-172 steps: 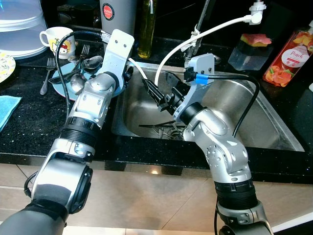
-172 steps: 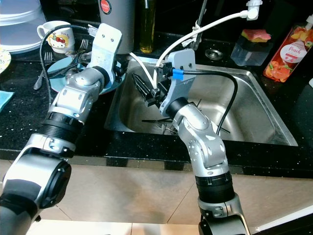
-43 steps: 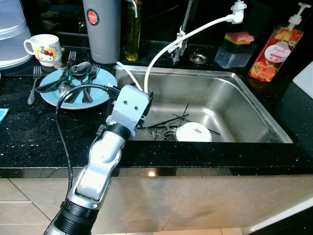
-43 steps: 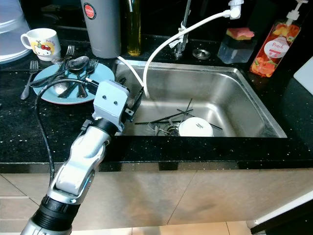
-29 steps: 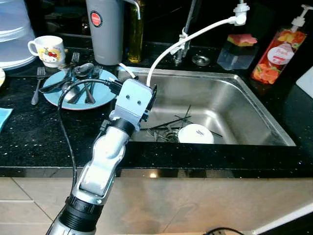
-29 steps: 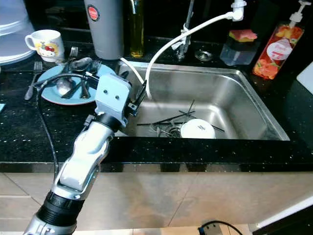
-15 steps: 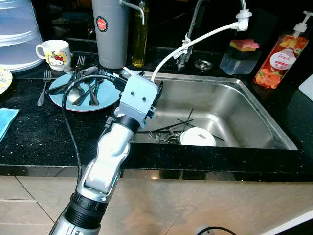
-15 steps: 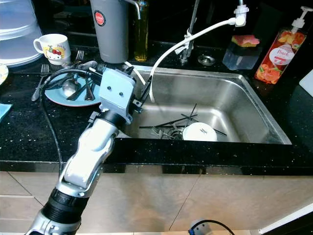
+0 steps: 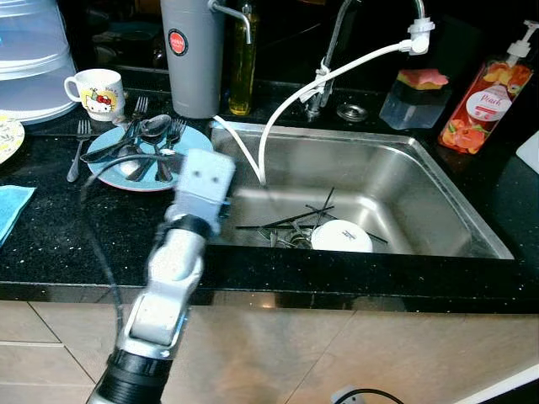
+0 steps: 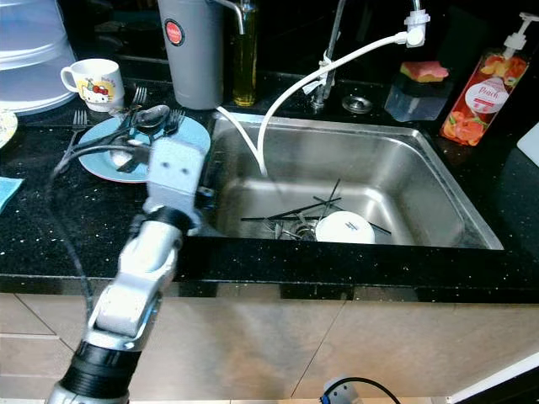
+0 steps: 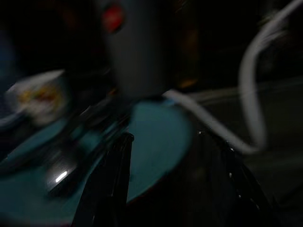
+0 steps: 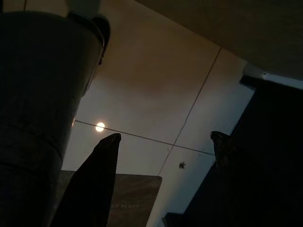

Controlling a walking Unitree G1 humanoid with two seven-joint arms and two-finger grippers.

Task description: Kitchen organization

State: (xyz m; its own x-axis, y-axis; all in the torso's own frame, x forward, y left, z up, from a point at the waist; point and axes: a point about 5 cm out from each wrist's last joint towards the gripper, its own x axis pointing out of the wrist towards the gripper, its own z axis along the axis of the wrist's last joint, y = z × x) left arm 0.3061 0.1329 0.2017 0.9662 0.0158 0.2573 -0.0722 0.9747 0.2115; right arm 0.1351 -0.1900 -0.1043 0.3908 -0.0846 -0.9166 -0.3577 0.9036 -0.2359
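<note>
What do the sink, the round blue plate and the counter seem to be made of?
The sink looks like brushed stainless steel: grey, with soft reflections on its walls. The blue plate seems glazed ceramic or perhaps melamine; its smooth, even colour leaves this open. The counter appears to be polished black stone, granite or a composite, with small bright specks and a glossy front edge.

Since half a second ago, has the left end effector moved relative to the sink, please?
Yes. The left end effector has swung left, away from the sink rim, toward the blue plate of cutlery on the counter.
</note>
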